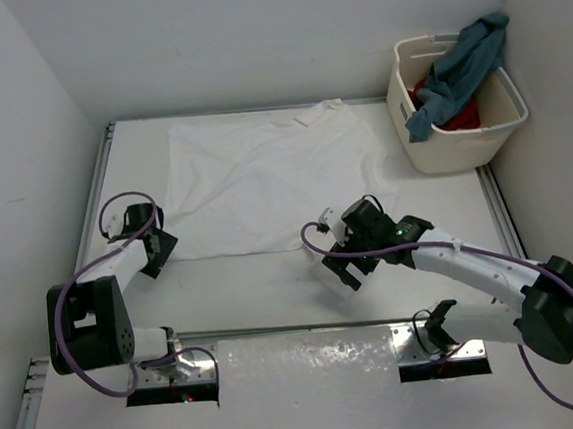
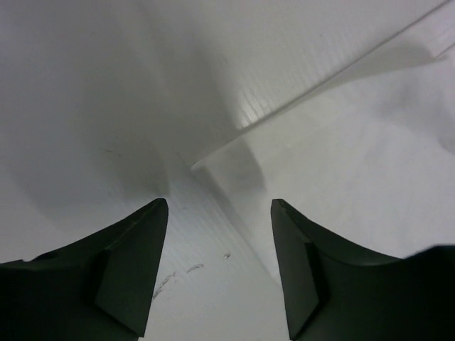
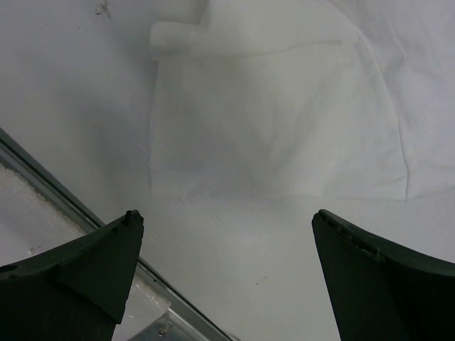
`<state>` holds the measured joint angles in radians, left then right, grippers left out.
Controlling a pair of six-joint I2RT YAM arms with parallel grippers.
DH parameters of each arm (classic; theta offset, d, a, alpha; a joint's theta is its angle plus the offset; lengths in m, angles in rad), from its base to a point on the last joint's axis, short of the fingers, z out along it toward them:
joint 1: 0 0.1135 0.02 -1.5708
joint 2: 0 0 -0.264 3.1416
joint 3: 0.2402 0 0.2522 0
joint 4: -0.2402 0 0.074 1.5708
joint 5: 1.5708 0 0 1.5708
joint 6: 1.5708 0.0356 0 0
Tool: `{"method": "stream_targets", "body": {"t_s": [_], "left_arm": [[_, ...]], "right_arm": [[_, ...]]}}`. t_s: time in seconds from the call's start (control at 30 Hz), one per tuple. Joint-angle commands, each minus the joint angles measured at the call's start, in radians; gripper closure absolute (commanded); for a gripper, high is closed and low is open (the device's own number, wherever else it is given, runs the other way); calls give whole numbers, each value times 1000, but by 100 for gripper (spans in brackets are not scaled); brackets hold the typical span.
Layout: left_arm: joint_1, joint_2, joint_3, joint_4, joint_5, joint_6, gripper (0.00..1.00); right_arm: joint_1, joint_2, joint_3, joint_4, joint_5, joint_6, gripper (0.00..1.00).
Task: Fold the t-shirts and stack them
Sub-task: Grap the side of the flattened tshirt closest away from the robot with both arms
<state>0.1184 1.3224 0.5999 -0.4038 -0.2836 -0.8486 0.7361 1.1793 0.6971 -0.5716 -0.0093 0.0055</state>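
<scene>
A white t-shirt [image 1: 263,176] lies spread flat on the table, collar toward the right. My left gripper [image 1: 161,254] is low at its near left corner. In the left wrist view the gripper [image 2: 219,206] has its jaws apart with bare table between them, and the white t-shirt [image 2: 341,163] has its edge running diagonally between the fingers. My right gripper [image 1: 343,265] hovers in front of the shirt's near edge; in the right wrist view the gripper [image 3: 226,217] is wide open and the white t-shirt [image 3: 277,121] lies ahead. A blue-grey t-shirt [image 1: 460,69] and a red t-shirt [image 1: 458,114] are in the basket.
The cream laundry basket [image 1: 452,150] stands at the back right corner, the blue-grey shirt draped over its rim. White walls close the table on the left, back and right. A metal rail [image 3: 64,206] runs along the near table edge by the arm bases.
</scene>
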Motion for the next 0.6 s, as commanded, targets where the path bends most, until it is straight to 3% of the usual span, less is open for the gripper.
{"method": "stream_targets", "body": {"t_s": [0.0,0.13,0.17,0.23,0.43,0.57], "left_arm": [[12,41,8,80,-11,-9,46],[13,96,9,72,-2,-10,67],[13,101,3,74,-3,-13,86],[13,100,-3,69,1,-21,100],[13,101,4,63,1,-12,100],[13,97,15,46,-15,-7,100]], "right_arm": [[12,2,-2,19,-20,10,1],[29,25,-5,30,-27,10,1],[39,32,-7,33,-31,5,1],[86,58,-10,47,-23,1,1],[192,163,-10,84,8,-70,6],[192,250,-5,105,20,-64,26]]}}
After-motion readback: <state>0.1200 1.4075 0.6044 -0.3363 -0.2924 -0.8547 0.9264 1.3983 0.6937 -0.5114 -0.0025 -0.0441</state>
